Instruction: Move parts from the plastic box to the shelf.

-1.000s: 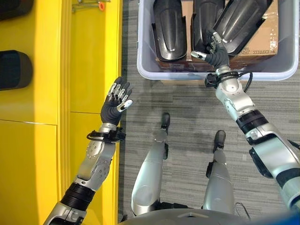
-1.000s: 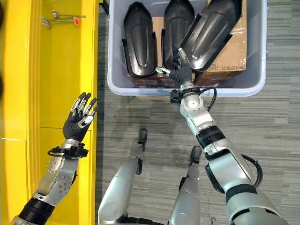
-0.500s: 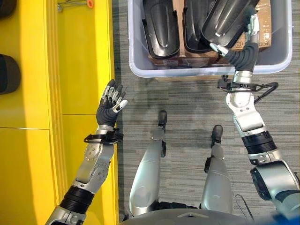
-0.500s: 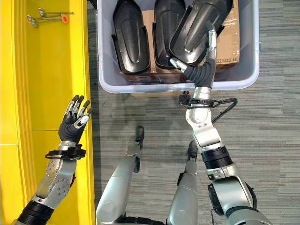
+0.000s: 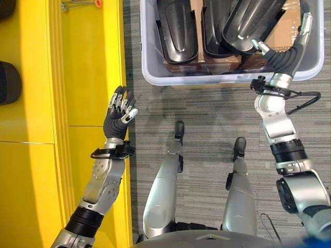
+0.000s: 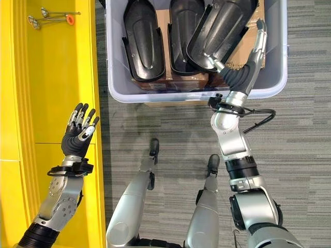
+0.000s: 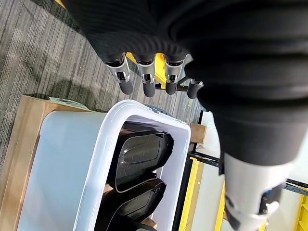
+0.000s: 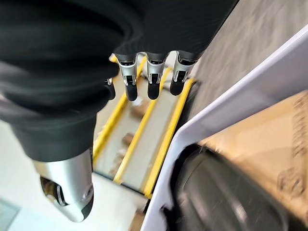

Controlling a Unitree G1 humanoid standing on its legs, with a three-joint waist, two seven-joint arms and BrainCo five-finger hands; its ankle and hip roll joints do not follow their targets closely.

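Your right hand (image 6: 247, 66) is moving empty past the tilted black part (image 6: 221, 28) and swinging off to the right inside the plastic box (image 6: 118, 77), fingers staying spread open. Your left hand (image 5: 118, 110) is easing slightly closer to the yellow shelf (image 5: 88, 62).

A grey carpet floor (image 5: 207, 111) carries the plastic box (image 5: 155, 77), which sits ahead of and between the hands, while the yellow shelf (image 5: 88, 77) lies just beside the left hand (image 5: 116, 116), with small tools (image 6: 51, 19) lying on it well ahead of that hand.
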